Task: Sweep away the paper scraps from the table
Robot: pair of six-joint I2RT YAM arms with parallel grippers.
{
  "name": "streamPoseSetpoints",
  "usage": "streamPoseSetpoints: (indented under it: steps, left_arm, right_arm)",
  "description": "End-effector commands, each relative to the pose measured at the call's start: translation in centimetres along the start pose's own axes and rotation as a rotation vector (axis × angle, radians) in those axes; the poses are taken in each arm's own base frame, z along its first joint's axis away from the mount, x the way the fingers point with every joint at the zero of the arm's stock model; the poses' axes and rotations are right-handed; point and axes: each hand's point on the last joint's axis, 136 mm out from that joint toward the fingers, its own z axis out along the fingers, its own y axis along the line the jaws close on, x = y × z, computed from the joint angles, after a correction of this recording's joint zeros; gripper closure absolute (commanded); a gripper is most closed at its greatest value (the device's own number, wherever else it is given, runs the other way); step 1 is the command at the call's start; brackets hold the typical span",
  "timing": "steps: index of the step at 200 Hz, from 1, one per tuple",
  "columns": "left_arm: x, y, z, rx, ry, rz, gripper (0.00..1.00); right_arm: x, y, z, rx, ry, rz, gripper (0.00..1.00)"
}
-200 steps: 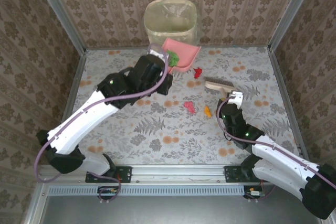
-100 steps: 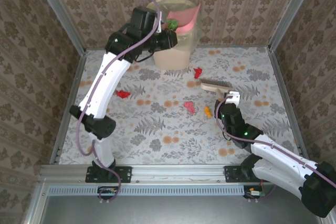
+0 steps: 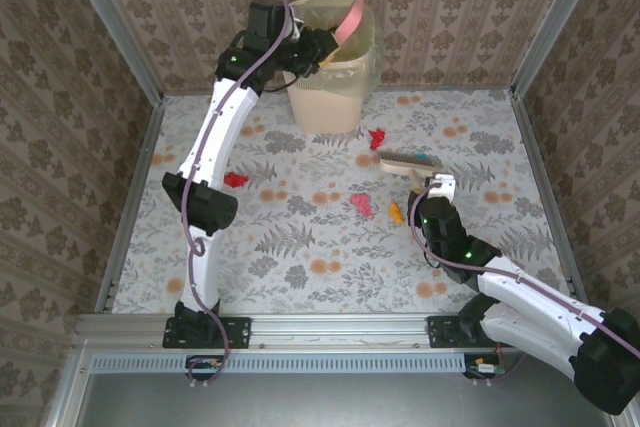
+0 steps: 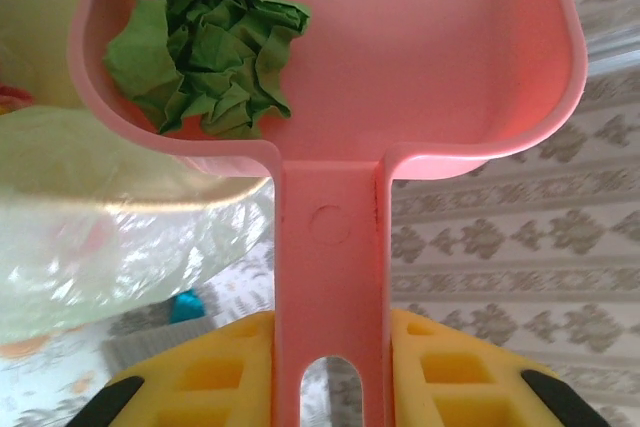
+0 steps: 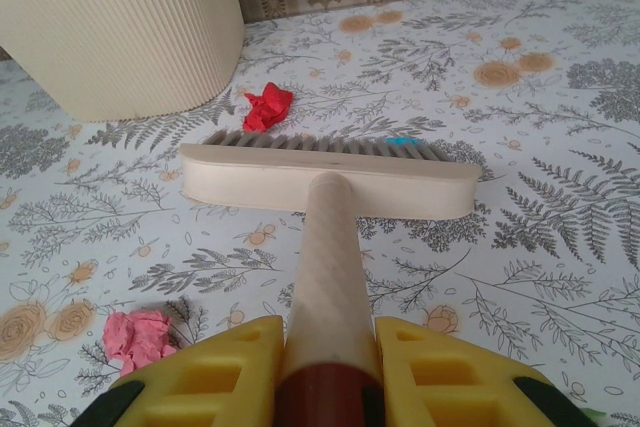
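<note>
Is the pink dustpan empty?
No, a crumpled green paper scrap lies in one corner of the dustpan, seen in the left wrist view.

The table (image 3: 300, 257) has a white-grey leaf print dotted with orange flowers, and the walls (image 3: 450, 7) are brown damask. The dustpan (image 4: 420, 57) is pink; the crumpled green paper scrap (image 4: 205, 47) in it is a leafy shade. The bin (image 5: 120, 17) is cream with fine vertical ribbing, its liner (image 4: 110, 237) milky and translucent. The brush (image 5: 330, 182) is cream with grey bristles and a dark red handle end. There is a red scrap (image 5: 268, 105), a pink scrap (image 5: 140, 335) and an orange scrap (image 3: 395, 213). The left gripper (image 4: 330, 377) and right gripper (image 5: 325, 382) are black with yellow fingers.
</note>
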Motion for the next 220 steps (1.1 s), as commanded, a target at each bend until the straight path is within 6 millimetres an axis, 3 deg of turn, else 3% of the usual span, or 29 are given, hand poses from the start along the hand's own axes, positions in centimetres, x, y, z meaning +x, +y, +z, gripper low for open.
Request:
streamPoseSetpoints:
  steps: [1,5,9,26,181,220]
  left_arm:
    - [-1.4,-3.9,-0.4,0.182,-0.008,-0.061,1.0]
    - [-1.5,-3.9,-0.2,0.194,-0.004,-0.073,1.0]
    - [-2.9,-3.2,-0.6,0.195,-0.024,-0.089,1.0]
    - [-3.4,-2.9,-0.1,0.217,-0.025,-0.123,1.0]
    - [-4.6,-2.7,1.9,0.39,-0.1,-0.348,1.0]
    - [-4.8,-2.9,1.7,0.44,-0.127,-0.367,1.0]
  right_arm:
    - [-1.4,0.5,-0.1,-0.027,-0.05,0.018,1.0]
    - [-1.4,0.5,-0.1,-0.028,-0.05,0.017,1.0]
    - [-1.3,0.5,-0.1,-0.029,-0.05,0.016,1.0]
    - [-1.4,0.5,-0.2,-0.03,-0.053,0.017,1.0]
    - [-1.4,0.7,-0.2,-0.043,-0.056,0.006,1.0]
    - [-1.5,0.7,-0.2,-0.046,-0.059,0.006,1.0]
